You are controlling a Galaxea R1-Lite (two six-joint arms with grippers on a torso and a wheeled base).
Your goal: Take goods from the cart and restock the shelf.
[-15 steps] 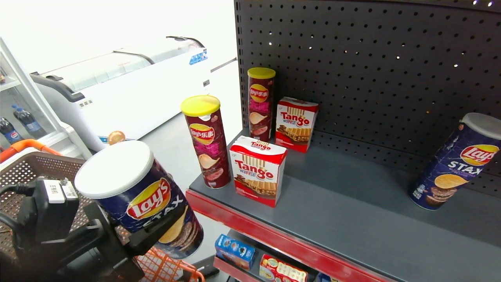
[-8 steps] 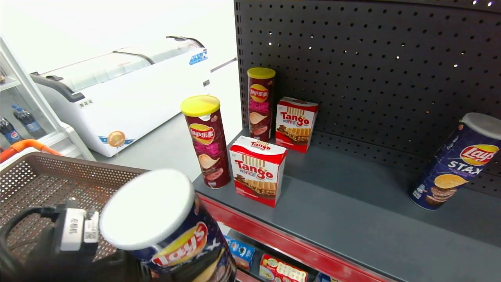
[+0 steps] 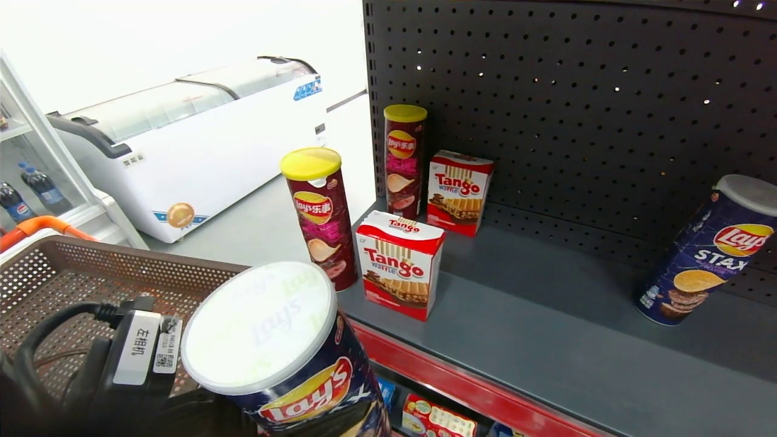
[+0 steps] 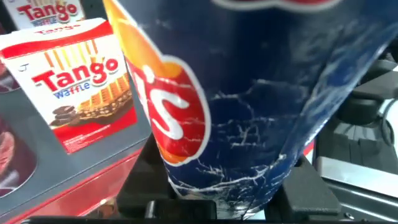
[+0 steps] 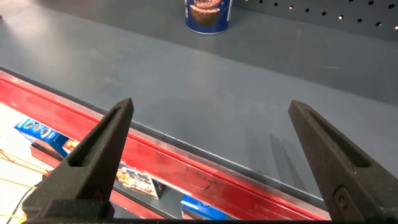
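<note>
Between the cart and the shelf's left front corner, the left pincer [image 4: 217,208] is clamped around a blue chip can [image 3: 285,364]. The can has its white lid up and is held clear of the shelf, just off the red front edge [image 3: 461,388]. From the left wrist, the can's blue wall [image 4: 249,93] sits close up, with black pincer parts on either side of its lower end.

Just behind the arm is the cart's brown perforated basket [image 3: 91,267] with an orange handle [image 3: 36,227].

The grey shelf [image 3: 546,340] carries a front wafer box [image 3: 400,264] near the edge, with a maroon can [image 3: 320,218] just beside it at the corner. A second wafer box [image 3: 458,192] and a second maroon can [image 3: 403,161] stand behind them against the pegboard [image 3: 576,103]. Well apart, on the right, another blue can [image 3: 704,252] stands upright in front of the pegboard.

The right pincer [image 5: 211,168] hangs over the shelf's front edge with its jaws spread wide and nothing between them. Small packets [image 3: 434,419] lie on the shelf below. A white chest freezer [image 3: 200,139] stands across the aisle.
</note>
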